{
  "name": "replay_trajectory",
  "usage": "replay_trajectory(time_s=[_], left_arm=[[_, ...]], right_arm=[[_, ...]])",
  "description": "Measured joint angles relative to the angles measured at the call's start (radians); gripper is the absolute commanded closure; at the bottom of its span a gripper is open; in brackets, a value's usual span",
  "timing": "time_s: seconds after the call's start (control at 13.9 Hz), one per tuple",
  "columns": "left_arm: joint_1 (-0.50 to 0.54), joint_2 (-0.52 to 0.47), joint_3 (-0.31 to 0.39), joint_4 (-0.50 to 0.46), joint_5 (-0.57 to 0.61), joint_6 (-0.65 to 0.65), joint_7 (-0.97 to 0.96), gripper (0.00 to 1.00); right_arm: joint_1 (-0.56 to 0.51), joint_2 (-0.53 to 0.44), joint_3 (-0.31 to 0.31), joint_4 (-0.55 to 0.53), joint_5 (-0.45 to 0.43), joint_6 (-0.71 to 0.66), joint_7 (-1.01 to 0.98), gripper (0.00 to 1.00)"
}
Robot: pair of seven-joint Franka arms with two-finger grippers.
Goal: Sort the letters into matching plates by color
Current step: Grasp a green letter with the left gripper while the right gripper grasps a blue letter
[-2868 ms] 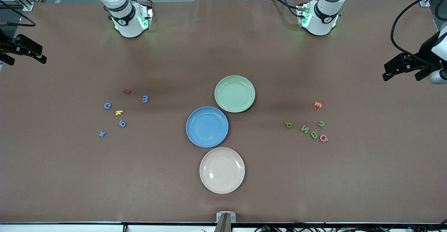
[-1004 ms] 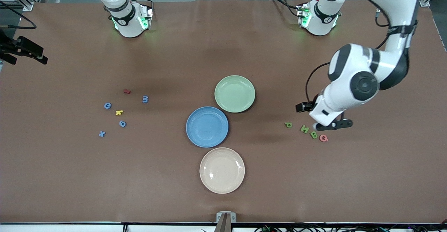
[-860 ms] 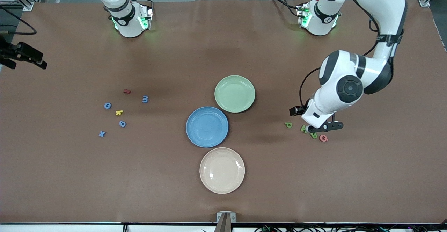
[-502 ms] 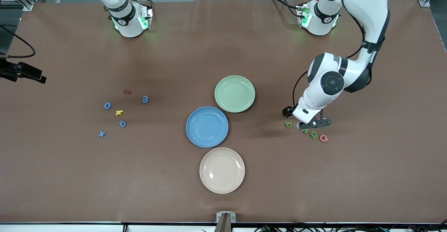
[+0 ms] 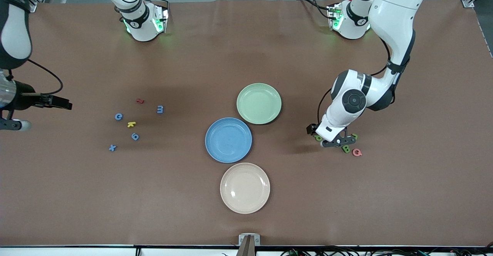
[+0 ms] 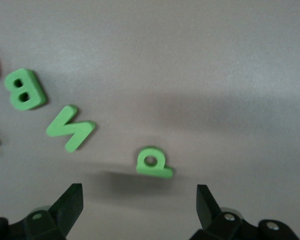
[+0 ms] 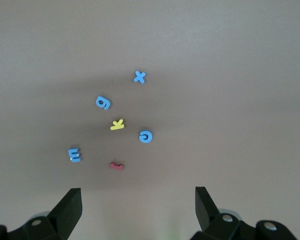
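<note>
Hands both gape: left hand (image 6: 139,210) over four green letters (image 6: 154,163), right hand (image 7: 138,210) above four blue letters (image 7: 146,136).

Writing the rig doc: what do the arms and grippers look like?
Both arms are glossy white with black joint bands and loose black cables; green lights glow at the bases. The left gripper and right gripper have black two-finger jaws, with silver screws visible in wrist views.

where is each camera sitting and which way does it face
Front view: high across the table, facing both bases; green plate, blue plate, both arms.
Left wrist view: on the left arm, looking down at green P; open left gripper.
Right wrist view: high over blue letters; open right gripper.
Shared: front view shows both letter groups.
</note>
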Motion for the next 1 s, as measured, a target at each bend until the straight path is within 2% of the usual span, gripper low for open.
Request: replay_trajectory(time_s=[0.22, 0.43, 0.57, 0.65, 0.72, 0.79, 1.0], left_arm=[[0.0, 0.04, 0.0, 0.047, 0.0, 0.001, 0.0, 0.07], [0.0, 0.054, 0.0, 0.065, 0.0, 0.001, -0.001, 0.21], [0.0, 0.061, 0.0, 0.069, 0.0, 0.001, -0.001, 0.3], [0.0, 0.064, 0.0, 0.069, 0.0, 0.001, -0.001, 0.34], [0.0, 0.067, 0.0, 0.07, 0.0, 0.001, -0.001, 0.38], [0.0, 0.069, 0.0, 0.07, 0.0, 0.001, -0.001, 0.41], [0.0, 0.071, 0.0, 0.07, 0.0, 0.001, -0.001, 0.54]], right_arm=[[0.0, -0.04, 0.0, -0.182, 0.0, 0.192, 0.001, 0.0], [-0.001, -0.082, -0.001, -0.419, 0.0, 0.472, 0.003, 0.03], [-0.005, -0.086, -0.002, -0.552, 0.001, 0.65, 0.005, 0.1], [-0.009, -0.085, -0.003, -0.601, 0.001, 0.713, 0.006, 0.19], [-0.014, -0.082, -0.004, -0.639, 0.001, 0.752, 0.007, 0.28], [-0.019, -0.073, -0.005, -0.657, 0.001, 0.772, 0.008, 0.32], [-0.03, -0.024, -0.006, -0.669, 0.001, 0.838, 0.01, 0.32]])
